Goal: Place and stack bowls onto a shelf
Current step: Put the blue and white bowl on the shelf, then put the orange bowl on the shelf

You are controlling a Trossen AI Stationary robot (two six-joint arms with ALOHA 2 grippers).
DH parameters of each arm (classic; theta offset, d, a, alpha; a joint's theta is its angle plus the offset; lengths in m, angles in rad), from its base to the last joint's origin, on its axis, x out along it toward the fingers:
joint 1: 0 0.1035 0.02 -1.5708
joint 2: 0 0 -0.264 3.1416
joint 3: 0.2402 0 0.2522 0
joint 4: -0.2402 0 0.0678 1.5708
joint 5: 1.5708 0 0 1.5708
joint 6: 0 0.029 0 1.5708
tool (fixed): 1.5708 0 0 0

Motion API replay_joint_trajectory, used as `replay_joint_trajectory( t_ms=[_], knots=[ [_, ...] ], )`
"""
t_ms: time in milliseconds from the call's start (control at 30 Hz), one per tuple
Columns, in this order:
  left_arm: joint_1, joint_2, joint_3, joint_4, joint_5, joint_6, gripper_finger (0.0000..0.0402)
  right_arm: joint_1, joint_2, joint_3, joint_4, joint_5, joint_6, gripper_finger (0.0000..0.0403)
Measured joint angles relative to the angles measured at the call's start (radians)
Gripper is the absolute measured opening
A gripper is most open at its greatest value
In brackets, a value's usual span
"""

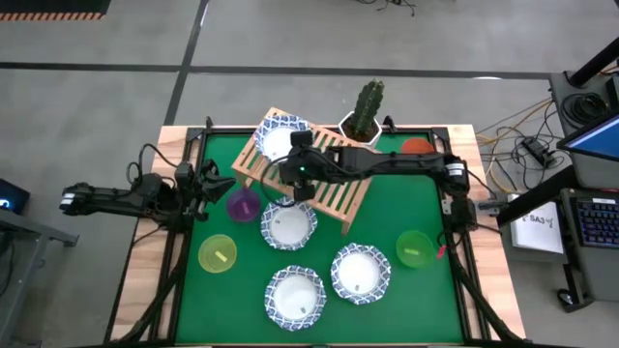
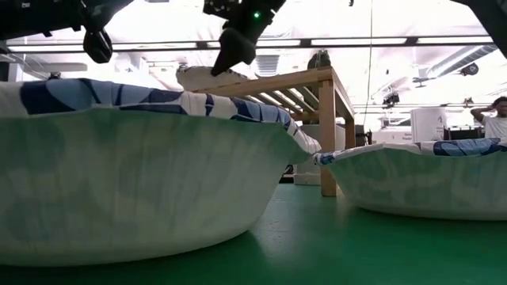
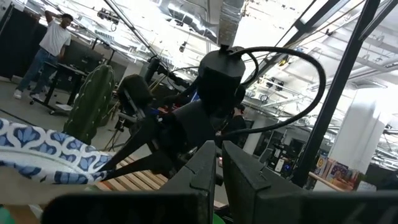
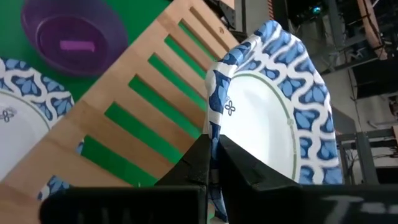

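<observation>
A white bowl with a blue patterned rim [image 1: 279, 140] is at the far left corner of the wooden shelf [image 1: 334, 193]. My right gripper [image 4: 212, 165], reaching in from the table's right, is shut on its rim. In the low view the bowl [image 2: 198, 77] lies on the shelf top [image 2: 317, 77] under that gripper [image 2: 231, 51]. Three more patterned bowls [image 1: 288, 224] [image 1: 360, 273] [image 1: 295, 296] rest on the green mat in front of the shelf. My left gripper [image 1: 208, 184] waits shut at the table's left edge, its fingers [image 3: 211, 165] on nothing. My right gripper pinches the bowl's blue rim [image 4: 214, 127] on its near side, one finger inside the bowl and one outside. The fingers slant down from the table's right and near side. The bowl's underside appears to rest on the shelf top, tipped a little.
Small plain bowls stand on the mat: purple [image 1: 242, 205] by the shelf's left leg, yellow-green [image 1: 218, 253] near left, green [image 1: 414, 248] at the right, red [image 1: 418, 145] far right behind my arm. A cactus pot [image 1: 363, 116] stands behind the shelf.
</observation>
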Motion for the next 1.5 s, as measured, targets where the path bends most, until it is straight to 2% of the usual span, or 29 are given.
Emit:
replay_joint_trajectory(
  t_ms=[500, 733, 967, 1200, 1333, 1500],
  knots=[
    [0.0, -0.001, 0.0, 0.0, 0.0, 0.0, 0.0011, -0.007, 0.008, -0.006, -0.037, 0.001, 0.037, 0.0142],
    [0.0, -0.002, 0.0, 0.0, 0.0, 0.0, 0.0011, 0.026, -0.046, -0.007, -0.1, 0.009, 0.142, 0.0168],
    [0.0, 0.001, 0.0, 0.0, 0.0, 0.014, 0.0011, 0.105, -0.16, -0.001, -0.254, -0.005, 0.442, 0.0168],
    [0.0, 0.002, 0.0, 0.0, 0.0, 0.016, 0.0011, 0.189, -0.254, -0.005, -0.456, -0.191, 0.831, 0.0162],
    [0.0, 0.003, 0.0, -0.001, 0.0, 0.016, 0.0011, 0.237, -0.268, -0.014, -0.614, -0.158, 1.045, 0.0159],
    [0.0, 0.006, 0.0, 0.0, 0.0, 0.016, 0.0011, 0.274, -0.269, -0.016, -0.941, -0.019, 1.246, 0.0159]
  ],
)
